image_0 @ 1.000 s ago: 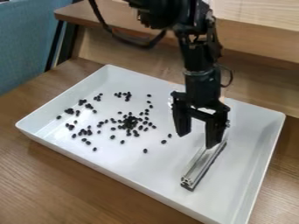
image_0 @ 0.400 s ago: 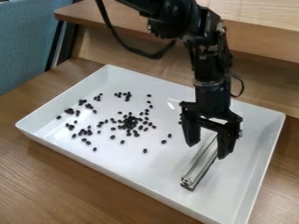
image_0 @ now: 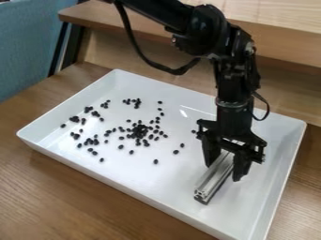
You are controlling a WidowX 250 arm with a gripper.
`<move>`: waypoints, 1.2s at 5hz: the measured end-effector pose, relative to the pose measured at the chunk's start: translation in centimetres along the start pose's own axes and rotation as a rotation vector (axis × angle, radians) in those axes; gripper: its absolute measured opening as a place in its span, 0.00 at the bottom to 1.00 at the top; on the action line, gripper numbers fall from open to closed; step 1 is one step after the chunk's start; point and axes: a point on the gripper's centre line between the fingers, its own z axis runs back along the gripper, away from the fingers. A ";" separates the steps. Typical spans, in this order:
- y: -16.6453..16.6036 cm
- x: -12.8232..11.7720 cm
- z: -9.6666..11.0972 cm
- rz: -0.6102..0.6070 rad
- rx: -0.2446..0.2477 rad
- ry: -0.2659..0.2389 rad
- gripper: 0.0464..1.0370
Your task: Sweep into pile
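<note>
Claw (image_0: 224, 171) stands with its fingers apart, on either side of the metal bar (image_0: 214, 179) lying in the white tray (image_0: 147, 180) near scattered black beans (image_0: 139, 131), so it should centre carefully before gripping firmly.

The arm (image_0: 162, 11) is black, with a bulky rounded joint (image_0: 209, 26), small pale fittings (image_0: 251, 47), a looping black cable (image_0: 179, 71), a grey band (image_0: 231, 104) and a black two-fingered pincer (image_0: 222, 172).
</note>
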 end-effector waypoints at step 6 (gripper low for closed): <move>8.3 -1.5 0.0 -0.106 0.096 0.057 0.36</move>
